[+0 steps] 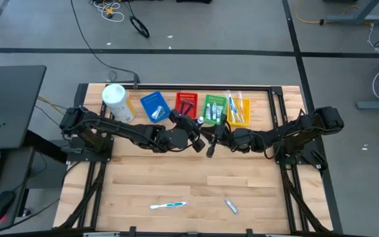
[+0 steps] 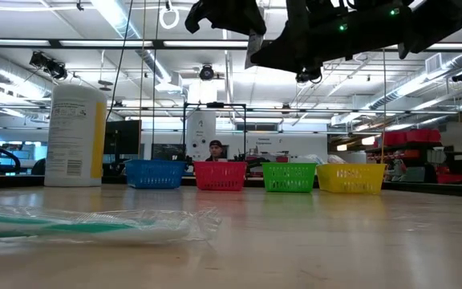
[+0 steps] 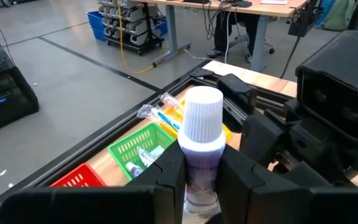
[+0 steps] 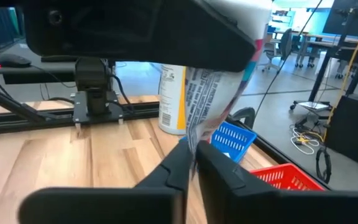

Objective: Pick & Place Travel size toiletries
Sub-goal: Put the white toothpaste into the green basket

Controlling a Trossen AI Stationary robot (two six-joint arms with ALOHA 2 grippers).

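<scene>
Four small plastic mesh baskets sit in a row at the far edge of my wooden worktop point(image 1: 189, 178): blue basket point(image 1: 154, 105), red basket point(image 1: 187, 103), green basket point(image 1: 214, 107), yellow basket point(image 1: 239, 109). One tall white canister point(image 1: 117, 103) stands left of the blue one. Two loose items lie near the front edge, well apart from the baskets: 1 wrapped toothbrush point(image 1: 168, 205), teal & white in clear crinkly film, and 1 small silver tube point(image 1: 231, 206). My left tool point(image 3: 194, 171) is clamped narrow on a toothpaste tube point(image 3: 201, 140) w/ a ribbed white cap, held up over the middle, just in front of the red/green baskets. My right tool point(image 4: 191, 163) meets it there, fingers pinched nearly closed on the tube's flat crimped end. So both tools grip the same tube, above the worktop. Green basket has a few tubes inside; yellow has wrapped brushes.
</scene>
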